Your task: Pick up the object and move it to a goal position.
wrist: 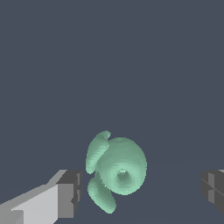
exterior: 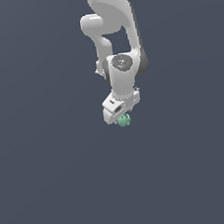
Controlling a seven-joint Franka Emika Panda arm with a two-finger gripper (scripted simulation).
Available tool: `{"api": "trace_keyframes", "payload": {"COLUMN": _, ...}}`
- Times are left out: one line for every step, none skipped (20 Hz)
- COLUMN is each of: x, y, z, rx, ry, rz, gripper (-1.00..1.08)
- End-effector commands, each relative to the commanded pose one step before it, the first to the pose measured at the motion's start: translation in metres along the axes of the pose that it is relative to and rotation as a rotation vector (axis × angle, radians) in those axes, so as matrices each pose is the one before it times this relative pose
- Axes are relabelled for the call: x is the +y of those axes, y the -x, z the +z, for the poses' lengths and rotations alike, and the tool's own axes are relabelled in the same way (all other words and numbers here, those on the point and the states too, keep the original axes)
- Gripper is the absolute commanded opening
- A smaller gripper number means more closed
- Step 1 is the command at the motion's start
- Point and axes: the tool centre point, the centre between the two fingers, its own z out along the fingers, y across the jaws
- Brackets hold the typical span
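wrist view: pincer [wrist: 138,192] spread wide, one grey-padded finger [wrist: 65,194] at the lower left edge of frame, the other pad at the lower right edge. object [wrist: 118,168], pale teal-green, roundish with two lobes on one side and a small dimple, sits between them nearer the left finger, a thin gap on that side, well apart from the right pad. not pinched. exterior view: white arm [exterior: 116,29] drops from top centre; pincer [exterior: 120,114] mid-frame, object [exterior: 124,120] peeking out just under it against plain dark bench [exterior: 44,192].
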Motion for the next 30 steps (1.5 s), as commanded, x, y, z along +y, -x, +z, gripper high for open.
{"api": "trace_keyframes", "payload": {"x": -0.00771, "y": 0.00183, "z": 0.00334, "rx": -0.0004, "ry": 0.00012, "rz": -0.04704, "gripper": 1.0}}
{"api": "trace_keyframes", "payload": {"x": -0.00232, "y": 0.00042, "z": 0.00098, "rx": -0.0002, "ry": -0.0001, "rz": -0.01339, "gripper": 1.0}}
{"api": "trace_keyframes", "payload": {"x": -0.00196, "y": 0.00034, "z": 0.00082, "rx": -0.00016, "ry": -0.00009, "rz": -0.01132, "gripper": 1.0}}
{"api": "trace_keyframes", "payload": {"x": -0.00161, "y": 0.00027, "z": 0.00067, "rx": -0.00013, "ry": -0.00008, "rz": -0.00926, "gripper": 1.0}}
{"api": "trace_keyframes", "payload": {"x": -0.00125, "y": 0.0002, "z": 0.00052, "rx": -0.00009, "ry": -0.00007, "rz": -0.00721, "gripper": 1.0}}
{"api": "trace_keyframes", "payload": {"x": -0.0009, "y": 0.00013, "z": 0.00037, "rx": -0.00006, "ry": -0.00005, "rz": -0.00517, "gripper": 1.0}}
{"api": "trace_keyframes", "payload": {"x": -0.00054, "y": 0.00008, "z": 0.00022, "rx": -0.00004, "ry": -0.00003, "rz": -0.00309, "gripper": 1.0}}
{"api": "trace_keyframes", "payload": {"x": -0.00016, "y": 0.00004, "z": 0.00007, "rx": -0.00001, "ry": -0.00001, "rz": -0.00098, "gripper": 1.0}}
{"api": "trace_keyframes", "payload": {"x": 0.00079, "y": -0.00023, "z": -0.00031, "rx": -0.0002, "ry": -0.00025, "rz": 0.00601, "gripper": 1.0}}
{"api": "trace_keyframes", "payload": {"x": 0.00001, "y": 0.00002, "z": 0.00034, "rx": 0.0, "ry": 0.0, "rz": 0.0, "gripper": 1.0}}
{"api": "trace_keyframes", "payload": {"x": 0.00002, "y": 0.00007, "z": 0.00101, "rx": 0.0, "ry": 0.0, "rz": 0.0, "gripper": 1.0}}
{"api": "trace_keyframes", "payload": {"x": 0.00003, "y": 0.00012, "z": 0.00167, "rx": 0.0, "ry": 0.0, "rz": 0.0, "gripper": 1.0}}
{"api": "trace_keyframes", "payload": {"x": -0.00026, "y": -0.00004, "z": 0.00232, "rx": 0.00003, "ry": -0.00001, "rz": -0.00069, "gripper": 1.0}}
{"api": "trace_keyframes", "payload": {"x": 0.00005, "y": 0.00022, "z": 0.00298, "rx": 0.0, "ry": 0.0, "rz": 0.0, "gripper": 1.0}}
{"api": "trace_keyframes", "payload": {"x": -0.00037, "y": -0.00003, "z": 0.00361, "rx": 0.00006, "ry": -0.00003, "rz": -0.00097, "gripper": 1.0}}
{"api": "trace_keyframes", "payload": {"x": -0.00024, "y": 0.0001, "z": 0.00424, "rx": 0.00004, "ry": -0.00003, "rz": -0.00069, "gripper": 1.0}}
{"api": "trace_keyframes", "payload": {"x": -0.00022, "y": 0.00014, "z": 0.00485, "rx": 0.00005, "ry": -0.00003, "rz": -0.00069, "gripper": 1.0}}
{"api": "trace_keyframes", "payload": {"x": -0.0002, "y": 0.00016, "z": 0.00541, "rx": 0.00004, "ry": -0.00002, "rz": -0.00069, "gripper": 1.0}}
{"api": "trace_keyframes", "payload": {"x": -0.00018, "y": 0.00011, "z": 0.00521, "rx": 0.00004, "ry": -0.00001, "rz": -0.00069, "gripper": 1.0}}
{"api": "trace_keyframes", "payload": {"x": 0.00014, "y": 0.00024, "z": 0.00458, "rx": 0.0, "ry": 0.0, "rz": 0.0, "gripper": 1.0}}
{"api": "trace_keyframes", "payload": {"x": -0.00026, "y": -0.00015, "z": 0.0039, "rx": 0.00002, "ry": 0.00005, "rz": -0.00098, "gripper": 1.0}}
{"api": "trace_keyframes", "payload": {"x": 0.00018, "y": 0.00007, "z": 0.00326, "rx": 0.0, "ry": 0.0, "rz": 0.0, "gripper": 1.0}}
{"api": "trace_keyframes", "payload": {"x": -0.00011, "y": -0.00021, "z": 0.00258, "rx": -0.00005, "ry": 0.00015, "rz": -0.00067, "gripper": 1.0}}
{"api": "trace_keyframes", "payload": {"x": 0.00018, "y": -0.00004, "z": 0.00199, "rx": 0.0, "ry": 0.0, "rz": 0.0, "gripper": 1.0}}
{"api": "trace_keyframes", "payload": {"x": 0.00015, "y": -0.00006, "z": 0.00139, "rx": 0.0, "ry": 0.0, "rz": 0.0, "gripper": 1.0}}
{"api": "trace_keyframes", "payload": {"x": 0.0001, "y": -0.00005, "z": 0.00082, "rx": 0.0, "ry": 0.0, "rz": 0.0, "gripper": 1.0}}
{"api": "trace_keyframes", "payload": {"x": 0.00003, "y": -0.00002, "z": 0.00027, "rx": 0.0, "ry": 0.0, "rz": 0.0, "gripper": 1.0}}
{"api": "trace_keyframes", "payload": {"x": 0.0, "y": 0.0, "z": 0.0, "rx": 0.0, "ry": 0.0, "rz": 0.0, "gripper": -1.0}}
{"api": "trace_keyframes", "payload": {"x": 0.0, "y": 0.0, "z": 0.0, "rx": 0.0, "ry": 0.0, "rz": 0.0, "gripper": -1.0}}
{"api": "trace_keyframes", "payload": {"x": 0.0, "y": 0.0, "z": 0.0, "rx": 0.0, "ry": 0.0, "rz": 0.0, "gripper": -1.0}}
